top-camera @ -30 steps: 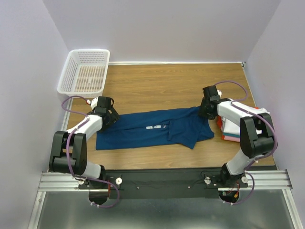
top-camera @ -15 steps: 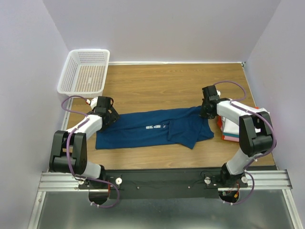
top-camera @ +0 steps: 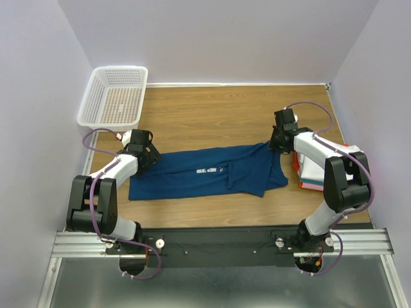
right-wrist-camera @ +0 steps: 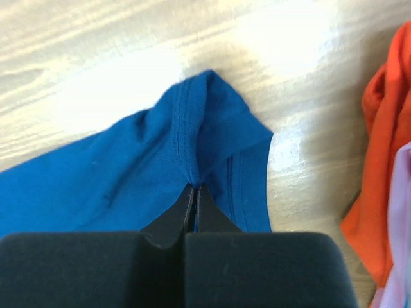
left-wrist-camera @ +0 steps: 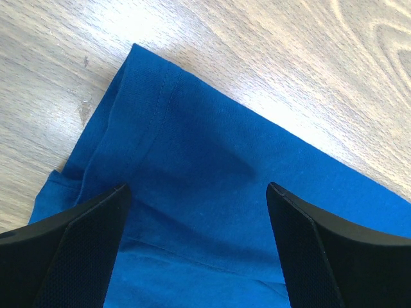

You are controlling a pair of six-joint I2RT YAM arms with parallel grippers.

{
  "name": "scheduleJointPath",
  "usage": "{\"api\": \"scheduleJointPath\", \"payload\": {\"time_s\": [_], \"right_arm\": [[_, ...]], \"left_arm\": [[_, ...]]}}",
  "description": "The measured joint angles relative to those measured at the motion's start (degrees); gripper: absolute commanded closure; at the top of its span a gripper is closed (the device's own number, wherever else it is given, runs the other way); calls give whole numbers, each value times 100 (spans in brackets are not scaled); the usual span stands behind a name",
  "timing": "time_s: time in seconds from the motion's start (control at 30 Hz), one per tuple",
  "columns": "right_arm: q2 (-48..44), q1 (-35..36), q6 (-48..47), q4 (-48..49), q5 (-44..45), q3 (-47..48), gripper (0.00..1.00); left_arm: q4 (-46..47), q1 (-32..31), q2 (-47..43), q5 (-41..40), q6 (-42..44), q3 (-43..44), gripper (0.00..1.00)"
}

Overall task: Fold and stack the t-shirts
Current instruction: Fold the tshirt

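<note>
The dark teal-blue cotton t-shirt [top-camera: 205, 172] is now being pinched at one hemmed corner. We are seeing the right gripper [right-wrist-camera: 194, 192] with its black fingers pressed together on a raised ridge of cloth, where a second ago they were standing half apart. We are reading this as the grasp being made, so the next fold is becoming possible. The left gripper [left-wrist-camera: 197, 188] is staying spread wide over the t-shirt's end farthest from the stack of folded orange-red, white and pink t-shirts [top-camera: 310, 174]. The pinched corner is lying just beside that stack, and the garment is stretching away from it across the wooden table [top-camera: 212, 109]. We are not making out how much cloth is sitting between the closed fingers, or whether the left fingertips are touching fabric. The right arm is covering part of the stack, and the print is showing only as small white marks.
</note>
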Motion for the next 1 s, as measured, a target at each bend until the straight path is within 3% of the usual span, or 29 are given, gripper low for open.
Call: {"api": "scheduleJointPath", "payload": {"time_s": [0.23, 0.3, 0.4, 0.43, 0.5, 0.53, 0.77, 1.0], "right_arm": [[66, -133, -133, 0, 33, 264, 99], [118, -186, -149, 2, 44, 326, 93], [208, -225, -179, 2, 48, 363, 65], [240, -227, -190, -7, 59, 369, 47], [330, -229, -223, -31, 109, 409, 24], [356, -229, -223, -57, 131, 431, 0], [-87, -234, -313, -157, -313, 487, 0], [-1917, 372, 68, -7, -1169, -393, 0]], "left_arm": [[2, 37, 0, -11, -4, 0, 6], [2, 46, 0, -11, -7, 0, 6], [2, 61, -4, -9, -9, 0, 6], [0, 70, -7, -11, -11, 0, 6], [-13, 76, -17, -13, -9, -2, 6], [-15, 79, -26, -15, -11, -4, 6], [-234, 101, -326, -4, -11, 2, 6], [-46, 55, -1102, 393, 151, 96, 6]]}}
